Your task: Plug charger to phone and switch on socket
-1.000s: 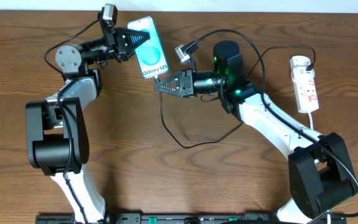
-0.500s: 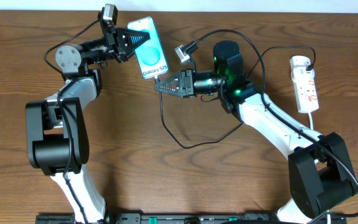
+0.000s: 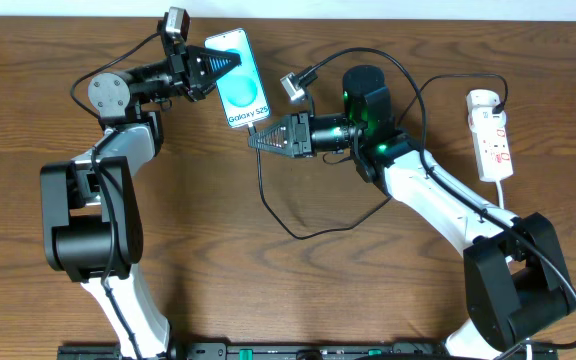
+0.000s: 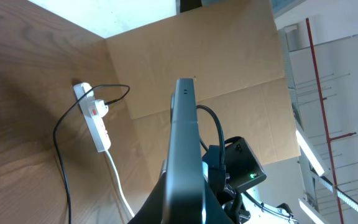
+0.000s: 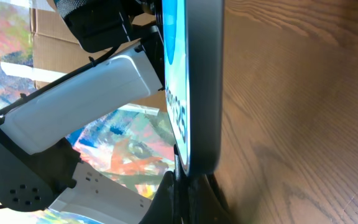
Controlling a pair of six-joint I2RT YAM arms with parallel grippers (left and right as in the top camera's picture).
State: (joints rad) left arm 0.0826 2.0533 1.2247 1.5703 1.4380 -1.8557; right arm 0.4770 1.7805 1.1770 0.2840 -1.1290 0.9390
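The phone (image 3: pixel 243 90) has its lit screen up, "Galaxy" text at the near end. My left gripper (image 3: pixel 230 62) is shut on its far left edge and holds it. The left wrist view shows the phone edge-on (image 4: pixel 185 143) between the gripper's (image 4: pixel 185 211) jaws. My right gripper (image 3: pixel 256 135) is shut on the charger's connector tip, right at the phone's near end. In the right wrist view the gripper (image 5: pixel 188 199) sits under the phone (image 5: pixel 204 81); the tip itself is hidden. The charger's cable (image 3: pixel 298 234) loops over the table to the white socket (image 3: pixel 491 135) at the right.
The socket also shows in the left wrist view (image 4: pixel 96 118), with the black cable (image 4: pixel 56 140) plugged into it. Its white cord (image 3: pixel 508 195) runs toward the right arm's base (image 3: pixel 513 280). The left arm's base (image 3: pixel 190 353) stands at the near left. A cardboard wall (image 4: pixel 229 62) stands to the right of the table.
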